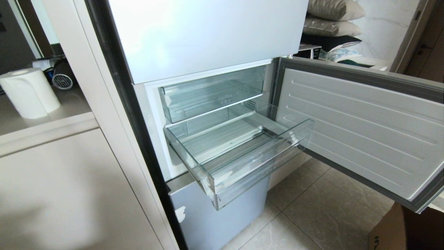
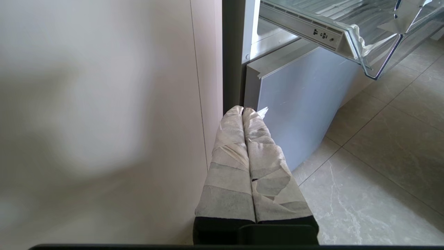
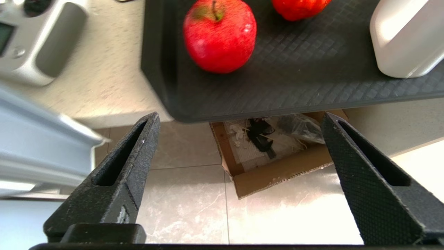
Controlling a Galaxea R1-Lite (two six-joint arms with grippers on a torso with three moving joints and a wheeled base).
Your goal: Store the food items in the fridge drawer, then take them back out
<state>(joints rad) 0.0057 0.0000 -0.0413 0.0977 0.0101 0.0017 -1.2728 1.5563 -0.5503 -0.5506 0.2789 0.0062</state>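
The fridge drawer [image 1: 256, 166] is pulled out of the open fridge and holds nothing that I can see; its taped corner [image 2: 367, 38] shows in the left wrist view. Two food items lie on a black tray [image 3: 295, 93] on a counter: a round red one [image 3: 219, 34] and a lumpy red-orange one [image 3: 298, 8], partly cut off. My right gripper [image 3: 240, 116] hangs open just short of the tray's near edge, nothing between its fingers. My left gripper [image 2: 242, 111] is shut and empty, parked low beside the cabinet. Neither arm shows in the head view.
An upper clear bin [image 1: 211, 93] sits pushed in above the drawer. The fridge door [image 1: 364, 128] stands open to the right. A white container [image 3: 406, 38] shares the tray. A grey device [image 3: 34, 38] lies beside it. A cardboard box [image 3: 274, 163] sits on the tiled floor below.
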